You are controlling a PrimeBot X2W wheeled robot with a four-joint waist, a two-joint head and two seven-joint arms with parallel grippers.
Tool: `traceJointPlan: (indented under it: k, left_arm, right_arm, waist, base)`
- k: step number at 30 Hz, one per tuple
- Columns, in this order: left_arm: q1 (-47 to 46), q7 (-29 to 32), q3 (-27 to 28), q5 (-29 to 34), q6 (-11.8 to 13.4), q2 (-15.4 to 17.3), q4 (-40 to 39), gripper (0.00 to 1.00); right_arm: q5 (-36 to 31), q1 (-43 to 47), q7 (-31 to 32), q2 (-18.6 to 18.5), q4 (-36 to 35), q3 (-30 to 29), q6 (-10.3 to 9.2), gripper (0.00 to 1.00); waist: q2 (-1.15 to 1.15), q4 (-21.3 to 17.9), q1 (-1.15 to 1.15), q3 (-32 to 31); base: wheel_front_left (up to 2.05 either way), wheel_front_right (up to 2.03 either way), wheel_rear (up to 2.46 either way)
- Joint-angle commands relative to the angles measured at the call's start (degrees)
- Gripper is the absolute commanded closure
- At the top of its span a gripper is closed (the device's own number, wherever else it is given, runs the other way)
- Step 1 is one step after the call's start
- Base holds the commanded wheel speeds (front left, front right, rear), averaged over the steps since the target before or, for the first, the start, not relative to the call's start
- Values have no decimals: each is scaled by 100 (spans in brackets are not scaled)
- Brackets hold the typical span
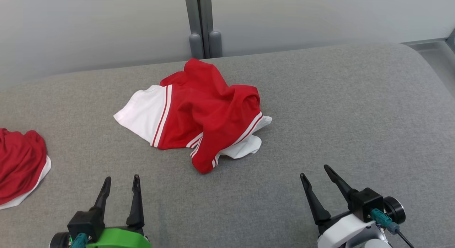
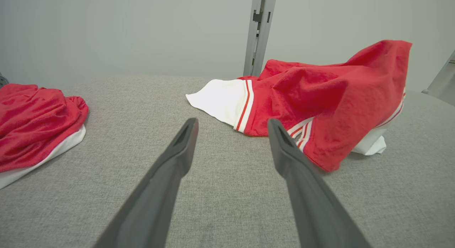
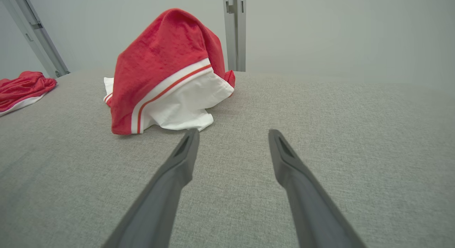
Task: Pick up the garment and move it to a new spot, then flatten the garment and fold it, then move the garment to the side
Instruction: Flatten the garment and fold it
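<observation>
A grey upholstered surface (image 1: 355, 116) takes up most of the head view, its far edge curving down at the far right corner. Behind that edge stands a pale wall (image 1: 320, 17), split by a grey upright post (image 1: 201, 24) with two rounded stubs at its foot.

The garment (image 1: 206, 113) lies crumpled toward the far edge, a little left of the middle and just in front of the post. It is red with white panels and thin red-and-white stripes where the colours meet. One white panel spreads flat toward the left, another is bunched under the red cloth on the right, and the red part is heaped into a peak (the right wrist view shows it standing up like a small tent). Neither gripper touches it.

A second red and white garment (image 1: 17, 162) sits rumpled at the left side of the surface, well apart from the first and cut off by the edge of the picture.

The left gripper (image 1: 121, 177), on a green mount, is over the near edge at the left. Its two dark fingers are spread apart with nothing between them, pointing toward the garment's near left side. The right gripper (image 1: 314, 170), on a white mount, is over the near edge at the right. Its fingers are likewise wide apart and empty, and they angle toward the bunched white panel.
</observation>
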Motion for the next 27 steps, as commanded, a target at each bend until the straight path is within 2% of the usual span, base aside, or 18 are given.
traceJointPlan:
  k: [1,8,16,23,24,25,27]
  left_arm:
    - [-172,-3,-23,-69,-26,5,-46,0]
    - [-523,-3,-189,-212,-27,4,-79,0]
    - [-953,-3,-456,-462,-28,111,-111,0]
    - [-1166,-3,-542,-593,-27,157,-99,0]
    - [-1175,-3,-563,-606,-27,157,-78,0]
    - [-1186,-3,-576,-619,-27,156,-67,0]
    - [-1195,-3,-572,-646,-28,148,-45,0]
  right_arm:
    - [-63,-138,-1,-18,43,41,-10,0]
    - [-263,-849,-1,-22,587,428,-10,0]
    - [-246,-2140,-1,-23,1787,1149,-10,0]
    - [-168,-2824,-1,-22,2878,1590,-10,0]
    - [-76,-2883,0,-23,3042,1666,-10,69]
    - [4,-2924,4,-23,3144,1744,-9,100]
    - [193,-2968,15,-17,3259,1886,-6,100]
  waist:
    - [0,107,0,151]
    - [0,409,0,619]
    - [0,816,0,1175]
    - [0,1050,0,1384]
    - [0,1079,0,1394]
    - [0,1099,0,1396]
    - [0,1131,0,1385]
  base:
    - [0,0,0]
    - [0,0,0]
    - [0,0,0]
    - [0,0,0]
    - [0,0,0]
    - [0,0,0]
    - [0,0,0]
